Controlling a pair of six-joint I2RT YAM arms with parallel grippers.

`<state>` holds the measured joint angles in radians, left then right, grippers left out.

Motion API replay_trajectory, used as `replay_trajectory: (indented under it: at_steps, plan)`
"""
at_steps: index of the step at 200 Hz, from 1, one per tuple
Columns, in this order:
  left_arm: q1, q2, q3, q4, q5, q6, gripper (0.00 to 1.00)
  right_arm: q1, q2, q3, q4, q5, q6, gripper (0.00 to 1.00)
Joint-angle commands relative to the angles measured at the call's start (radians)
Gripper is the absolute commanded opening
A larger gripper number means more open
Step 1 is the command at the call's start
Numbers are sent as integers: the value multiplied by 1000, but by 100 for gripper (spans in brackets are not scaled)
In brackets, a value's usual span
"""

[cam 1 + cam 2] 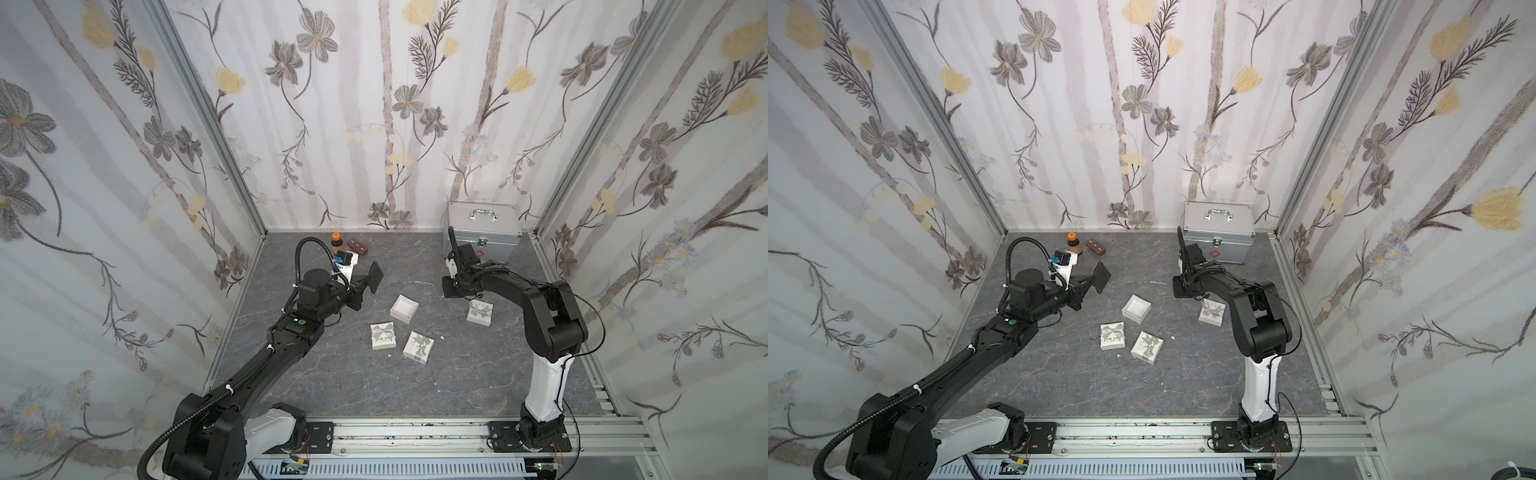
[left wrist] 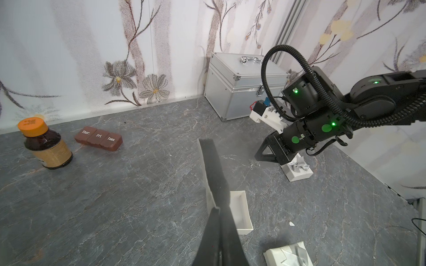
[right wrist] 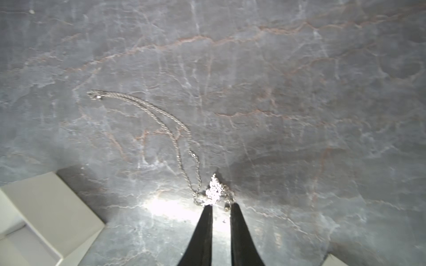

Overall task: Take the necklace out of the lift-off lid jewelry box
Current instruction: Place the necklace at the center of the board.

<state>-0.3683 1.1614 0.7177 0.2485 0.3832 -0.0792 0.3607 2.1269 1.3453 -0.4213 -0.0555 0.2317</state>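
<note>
Both top views look steeply down from high above the bench's [image 1: 340, 386] front edge toward the back wall. They are far enough away to take in every edge, both arms and the silver case [image 1: 484, 232] in the back right corner. The left wrist camera sits low over the bench's left side and faces across to that corner, past the left gripper [image 2: 219, 214] and the black pad [image 2: 213, 165] it clamps. It shares the case, the right arm [image 2: 322, 119] and the open white box [image 2: 242, 211] with the top views. The right wrist camera looks closely down at the bench past the right gripper's [image 3: 221, 207] slightly parted fingers, onto the necklace [image 3: 214, 191].
</note>
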Motion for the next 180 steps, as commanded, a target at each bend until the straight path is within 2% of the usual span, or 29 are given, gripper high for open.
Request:
replay_trajectory:
  at_steps: [1, 26, 39, 50, 69, 91, 107, 133, 180]
  plan:
    - [2, 11, 13, 37, 20, -17, 0, -2, -16, -15, -3, 64, 9, 23]
    - [2, 29, 23, 46, 42, -28, 0, -1, -48, -28, -22, 95, 2, 34]
    - [2, 46, 35, 43, 89, -33, 0, -2, -92, -48, 1, 58, -14, 38]
    - [2, 63, 48, 43, 155, -35, 0, -1, -145, -80, 51, -39, -51, 44]
    - [2, 84, 59, 70, 288, -48, 0, 0, -255, -152, 161, -274, -115, 55]
    - [2, 95, 81, 82, 427, -59, 0, 5, -391, -234, 279, -515, -163, 56]
    - [2, 120, 91, 94, 509, -62, 0, 17, -479, -279, 352, -638, -173, 59]
    - [1, 144, 107, 117, 619, -72, 0, 42, -577, -299, 403, -747, -178, 62]
    - [2, 180, 109, 254, 769, -159, 0, 102, -595, -285, 397, -893, -222, 62]
